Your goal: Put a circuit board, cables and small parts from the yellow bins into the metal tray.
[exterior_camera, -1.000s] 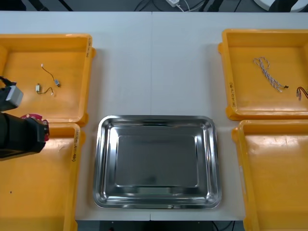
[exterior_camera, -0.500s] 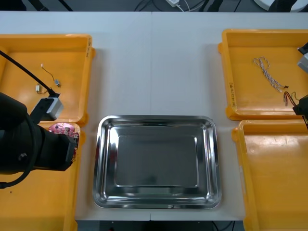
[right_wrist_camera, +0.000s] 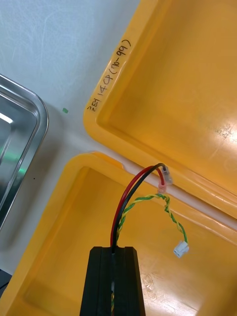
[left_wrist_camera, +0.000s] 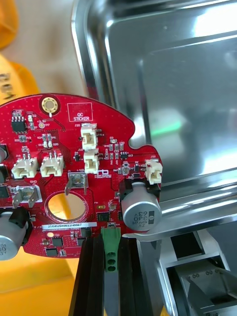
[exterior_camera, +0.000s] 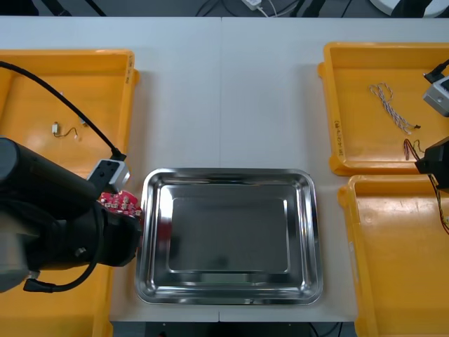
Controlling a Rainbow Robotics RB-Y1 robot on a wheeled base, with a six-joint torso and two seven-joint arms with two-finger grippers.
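Observation:
My left gripper (left_wrist_camera: 111, 244) is shut on the green connector of a round red circuit board (left_wrist_camera: 74, 168). In the front view the board (exterior_camera: 119, 202) hangs at the left rim of the bare metal tray (exterior_camera: 231, 298), with the left gripper (exterior_camera: 126, 216) just beneath it. My right gripper (right_wrist_camera: 117, 252) is shut on a red and yellow cable (right_wrist_camera: 129, 197), whose loose end with a white plug dangles free. In the front view the right gripper (exterior_camera: 429, 163) holds the cable (exterior_camera: 443, 210) above the border between the two right yellow bins.
A twisted blue and white cable (exterior_camera: 391, 105) lies in the far right bin (exterior_camera: 335, 105). Small metal parts (exterior_camera: 59, 129) on thin wires lie in the far left bin (exterior_camera: 112, 84). The near right bin (exterior_camera: 393, 267) sits under the right gripper.
The left arm swung right, carrying the circuit board from over the near left bin to the tray's left rim. The right gripper came into view with the red and yellow cable.

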